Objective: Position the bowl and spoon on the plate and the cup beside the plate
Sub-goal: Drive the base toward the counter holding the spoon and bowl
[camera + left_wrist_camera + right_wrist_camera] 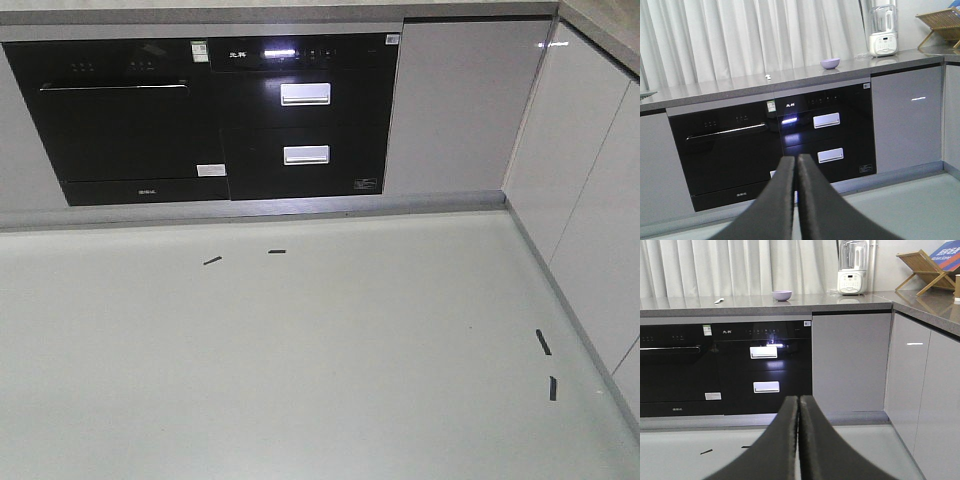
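The lavender bowl (830,63) (782,295) stands on the grey countertop (740,85) (850,300), far ahead of both grippers. Left of it lies the small pale spoon (768,76) (719,300). A brown cup (957,287) shows at the right edge of the right wrist view, cut by the frame. A thin pale edge (645,93) at the counter's far left could be the plate; I cannot tell. My left gripper (795,159) and right gripper (799,399) are both shut on nothing, low in front of the cabinets. None of these shows in the front view.
A white blender (883,30) (852,267) and a wooden rack (942,22) (925,270) stand on the counter to the right. Black built-in appliances (200,120) fill the cabinet front below. White cabinets (590,200) form a corner on the right. Black tape marks (212,261) dot the floor.
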`<state>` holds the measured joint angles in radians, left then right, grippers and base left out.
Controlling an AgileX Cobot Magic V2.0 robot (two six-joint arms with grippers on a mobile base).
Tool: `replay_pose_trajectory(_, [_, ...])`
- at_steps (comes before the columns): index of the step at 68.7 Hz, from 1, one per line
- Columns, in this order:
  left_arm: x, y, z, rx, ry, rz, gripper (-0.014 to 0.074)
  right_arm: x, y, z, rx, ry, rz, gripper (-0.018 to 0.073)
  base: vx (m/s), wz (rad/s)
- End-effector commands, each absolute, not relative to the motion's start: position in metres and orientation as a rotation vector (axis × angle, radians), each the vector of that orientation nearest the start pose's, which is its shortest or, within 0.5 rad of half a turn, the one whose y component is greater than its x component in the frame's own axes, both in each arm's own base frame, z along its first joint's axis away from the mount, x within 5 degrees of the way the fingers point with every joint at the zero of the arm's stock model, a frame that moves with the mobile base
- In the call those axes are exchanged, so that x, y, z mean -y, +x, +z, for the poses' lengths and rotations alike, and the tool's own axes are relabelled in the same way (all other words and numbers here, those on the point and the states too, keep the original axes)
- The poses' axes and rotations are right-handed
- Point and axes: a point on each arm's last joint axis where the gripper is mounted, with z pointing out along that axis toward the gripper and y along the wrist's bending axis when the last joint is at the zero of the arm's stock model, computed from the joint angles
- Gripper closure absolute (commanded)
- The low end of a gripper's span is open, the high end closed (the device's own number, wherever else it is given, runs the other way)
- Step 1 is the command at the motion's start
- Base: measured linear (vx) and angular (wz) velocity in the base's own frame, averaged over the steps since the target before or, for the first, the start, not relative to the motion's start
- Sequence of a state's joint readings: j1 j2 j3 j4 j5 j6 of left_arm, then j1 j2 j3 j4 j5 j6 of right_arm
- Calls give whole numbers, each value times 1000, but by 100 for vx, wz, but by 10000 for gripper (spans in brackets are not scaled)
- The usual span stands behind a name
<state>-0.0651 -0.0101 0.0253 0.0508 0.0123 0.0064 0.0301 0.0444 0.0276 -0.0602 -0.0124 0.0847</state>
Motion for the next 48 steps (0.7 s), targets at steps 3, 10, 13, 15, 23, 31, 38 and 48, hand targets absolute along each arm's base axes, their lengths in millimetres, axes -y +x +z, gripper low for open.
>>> replay_pose_trajectory(3, [4,54,214,-1411,75,-23,603,-2,62,206,-1496,-6,36,568,0,0])
replay_pose_trajectory(10, [4,54,214,-1411,75,-23,603,-2,62,206,-1496,-6,36,568,0,0])
replay_pose_trajectory(13, [4,54,214,-1411,75,-23,603,-2,62,206,-1496,-6,36,568,0,0])
replay_pose_trajectory(15, [4,54,214,-1411,75,-23,603,-2,62,206,-1496,-6,36,568,0,0])
replay_pose_trajectory(23, [4,54,214,-1411,75,-23,603,-2,62,206,-1496,-6,36,568,0,1])
replay_pose_trajectory(31, [4,54,214,-1411,75,-23,603,-2,62,206,-1496,-6,36,568,1,3])
replay_pose_trajectory(38, [4,54,214,-1411,75,-23,603,-2,62,206,-1496,-6,36,568,2,2])
replay_pose_trajectory(48, [4,54,214,-1411,75,-23,603,-2,62,206,-1496,-6,36,568,4,1])
